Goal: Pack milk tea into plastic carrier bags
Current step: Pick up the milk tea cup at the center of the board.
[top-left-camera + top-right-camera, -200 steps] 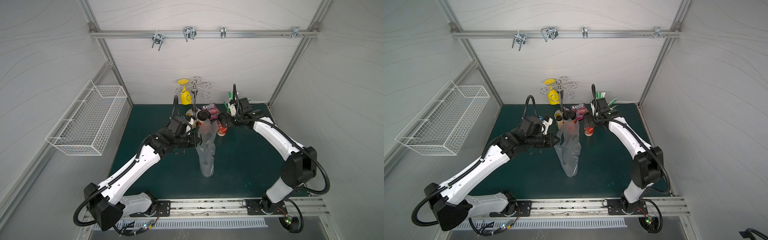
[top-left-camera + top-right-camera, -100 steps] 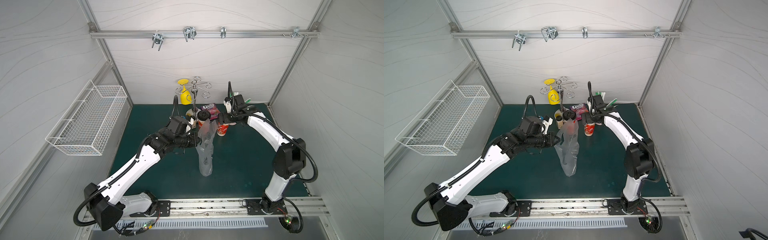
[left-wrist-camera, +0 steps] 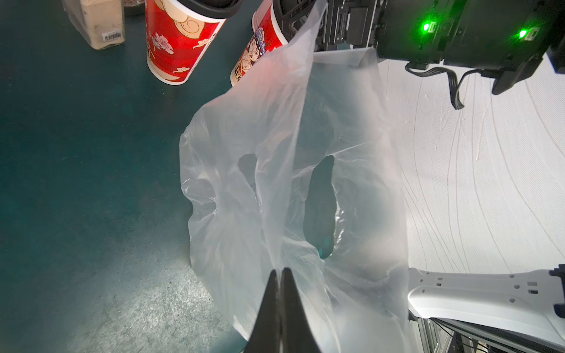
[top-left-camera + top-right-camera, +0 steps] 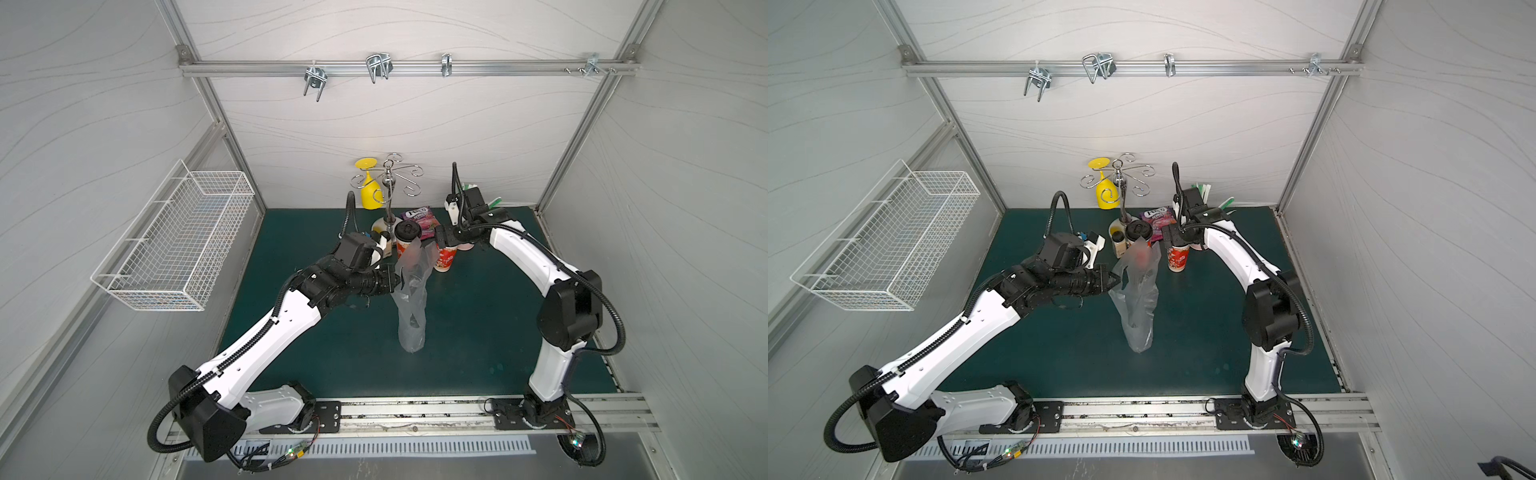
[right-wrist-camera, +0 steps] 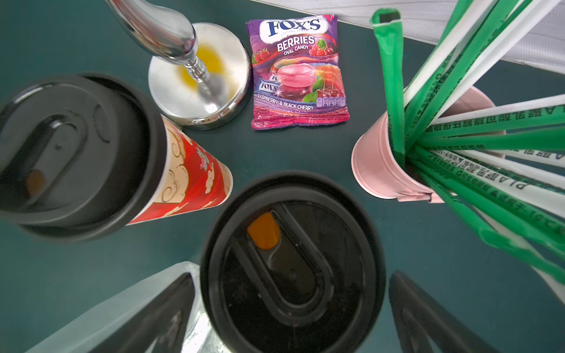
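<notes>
Two red milk tea cups with black lids stand at the back of the green mat. One cup (image 4: 406,230) stands behind the bag; the second cup (image 4: 444,259) (image 4: 1177,257) is to its right. My left gripper (image 3: 279,270) is shut on the top edge of the clear plastic carrier bag (image 4: 411,307) (image 4: 1136,307), which hangs from it down to the mat. My right gripper (image 5: 290,275) is open over the second cup's lid (image 5: 290,262), one finger on each side, not pressing it. The bag's edge (image 5: 122,305) lies beside one finger.
A pink bucket of green and white straws (image 5: 385,159), a purple candy packet (image 5: 296,73) and a chrome rack's base (image 5: 198,79) crowd the back around the cups. A beige bottle (image 3: 97,21) stands left of them. A wire basket (image 4: 174,241) hangs on the left wall.
The right arm's elbow has drawn inward and back while its gripper stays at the second cup. The left arm and the hanging bag have barely moved.
</notes>
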Robot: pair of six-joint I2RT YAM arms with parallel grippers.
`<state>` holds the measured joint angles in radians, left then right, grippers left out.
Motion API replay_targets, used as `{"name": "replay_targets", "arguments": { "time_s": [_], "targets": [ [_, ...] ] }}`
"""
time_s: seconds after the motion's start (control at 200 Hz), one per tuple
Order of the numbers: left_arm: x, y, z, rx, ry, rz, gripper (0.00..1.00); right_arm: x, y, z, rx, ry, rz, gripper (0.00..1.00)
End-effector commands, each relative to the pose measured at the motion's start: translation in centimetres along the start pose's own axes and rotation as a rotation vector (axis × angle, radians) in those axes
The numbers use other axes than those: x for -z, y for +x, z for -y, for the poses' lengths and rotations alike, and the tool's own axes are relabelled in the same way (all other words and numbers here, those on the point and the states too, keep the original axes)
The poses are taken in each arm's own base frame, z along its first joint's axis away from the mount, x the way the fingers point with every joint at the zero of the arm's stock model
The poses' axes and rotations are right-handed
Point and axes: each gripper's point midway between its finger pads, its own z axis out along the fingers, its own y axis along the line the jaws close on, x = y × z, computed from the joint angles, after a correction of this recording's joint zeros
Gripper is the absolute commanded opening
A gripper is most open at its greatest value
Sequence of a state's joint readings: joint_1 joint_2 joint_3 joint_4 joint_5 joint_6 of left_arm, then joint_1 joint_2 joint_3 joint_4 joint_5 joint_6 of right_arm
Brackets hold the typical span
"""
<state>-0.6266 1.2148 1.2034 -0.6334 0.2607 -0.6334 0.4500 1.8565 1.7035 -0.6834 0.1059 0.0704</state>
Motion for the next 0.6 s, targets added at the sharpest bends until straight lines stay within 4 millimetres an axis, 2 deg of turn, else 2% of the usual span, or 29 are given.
{"name": "replay_targets", "arguments": {
  "time_s": [0.0,0.595],
  "targets": [
    [0.4,-0.9,0.8,0.004,0.034,0.033,0.0,-0.7,0.3,0.3,0.022,0.018,-0.034,0.99],
    [0.8,-1.0,0.8,0.011,0.044,0.043,0.0,-2.9,0.0,0.2,0.03,0.017,-0.06,0.99]
  ]
}}
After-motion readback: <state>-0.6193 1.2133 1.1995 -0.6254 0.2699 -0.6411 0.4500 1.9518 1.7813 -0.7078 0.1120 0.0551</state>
